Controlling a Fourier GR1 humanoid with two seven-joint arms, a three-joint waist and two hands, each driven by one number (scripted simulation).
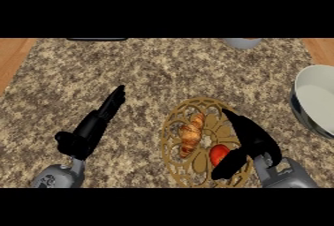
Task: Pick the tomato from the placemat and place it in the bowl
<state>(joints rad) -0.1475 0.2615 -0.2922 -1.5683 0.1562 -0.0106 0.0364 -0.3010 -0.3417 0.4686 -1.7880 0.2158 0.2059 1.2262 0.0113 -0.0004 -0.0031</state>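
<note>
Granite counter (163,75), right hand (251,143) cupping tomato (218,153)

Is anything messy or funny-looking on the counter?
Nothing is spilled or broken. The tomato and a croissant lie on the round gold placemat, with the right robot hand over the tomato. The white bowl sits upright at the right edge, and the left robot hand rests open.
</note>
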